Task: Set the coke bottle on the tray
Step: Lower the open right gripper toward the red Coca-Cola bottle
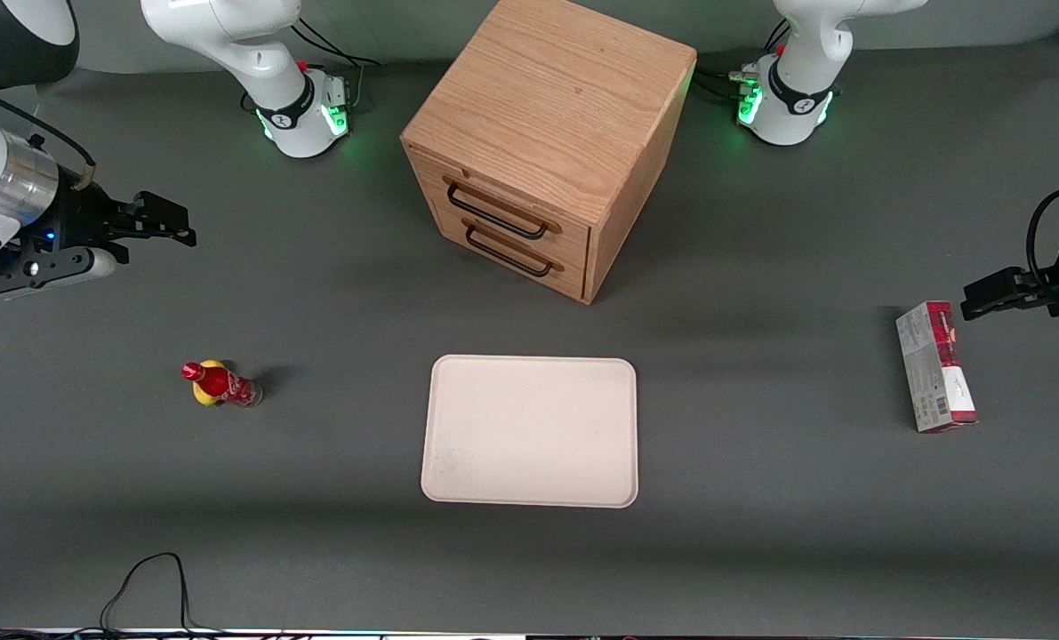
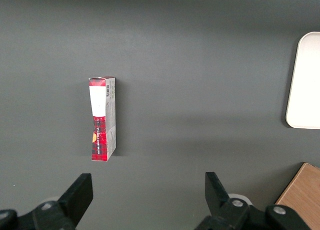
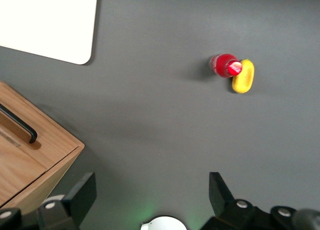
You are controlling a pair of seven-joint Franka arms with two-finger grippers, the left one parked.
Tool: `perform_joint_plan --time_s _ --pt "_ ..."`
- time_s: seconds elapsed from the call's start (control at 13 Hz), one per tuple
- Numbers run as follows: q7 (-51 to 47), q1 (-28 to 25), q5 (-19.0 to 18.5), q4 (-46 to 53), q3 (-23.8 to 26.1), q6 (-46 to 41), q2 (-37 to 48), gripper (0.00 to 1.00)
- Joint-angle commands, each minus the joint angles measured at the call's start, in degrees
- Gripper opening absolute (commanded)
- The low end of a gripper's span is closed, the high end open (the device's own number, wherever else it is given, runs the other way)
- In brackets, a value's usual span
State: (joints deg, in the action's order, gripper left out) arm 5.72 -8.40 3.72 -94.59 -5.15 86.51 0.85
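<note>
The coke bottle, red with a red cap and white script, stands upright on the dark table toward the working arm's end, touching a yellow lump. The cream-white tray lies flat near the middle of the table, in front of the wooden drawer cabinet, with nothing on it. My gripper hangs open above the table, farther from the front camera than the bottle and well apart from it. Nothing is between its fingers.
A yellow lemon-like lump rests against the bottle. A wooden two-drawer cabinet stands at mid-table, farther from the front camera than the tray. A red-and-grey carton lies toward the parked arm's end.
</note>
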Motion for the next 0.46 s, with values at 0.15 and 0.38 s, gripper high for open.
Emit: perform_joint_plan --time_s 0.15,0.38 --pt "4.4 1.1 -1.4 20.0 -5.2 -4.1 -14.3 1.00" --pt "4.7 3.5 -1.2 32.2 -5.4 -8.4 -23.6 1.00"
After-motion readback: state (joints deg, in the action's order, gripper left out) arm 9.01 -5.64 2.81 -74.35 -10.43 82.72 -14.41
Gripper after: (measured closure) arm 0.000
